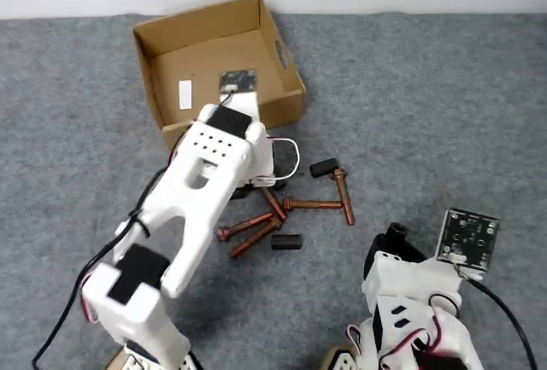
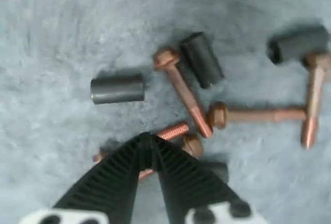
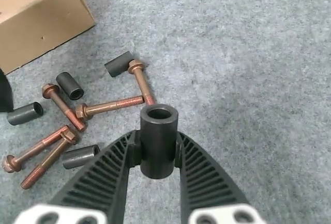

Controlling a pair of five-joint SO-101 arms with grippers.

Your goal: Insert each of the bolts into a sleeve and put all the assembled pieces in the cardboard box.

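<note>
The right pincer (image 3: 156,149) is clamped on a black sleeve (image 3: 159,125), held upright with its bore facing up, above the grey bench (image 3: 248,53). The left pincer (image 2: 150,139) hangs over the scattered parts with its tips drawn together and nothing gripped. That wrist view is blurred, so contact with the parts beneath cannot be confirmed. Five copper bolts (image 1: 312,204) lie loose on the bench just in front of the cardboard box (image 1: 201,26), some crossing one another. Four loose sleeves (image 2: 117,89) lie on their sides among them.

On left gripper (image 2: 150,137) jaws meet; right gripper (image 3: 157,144) clamps.
</note>
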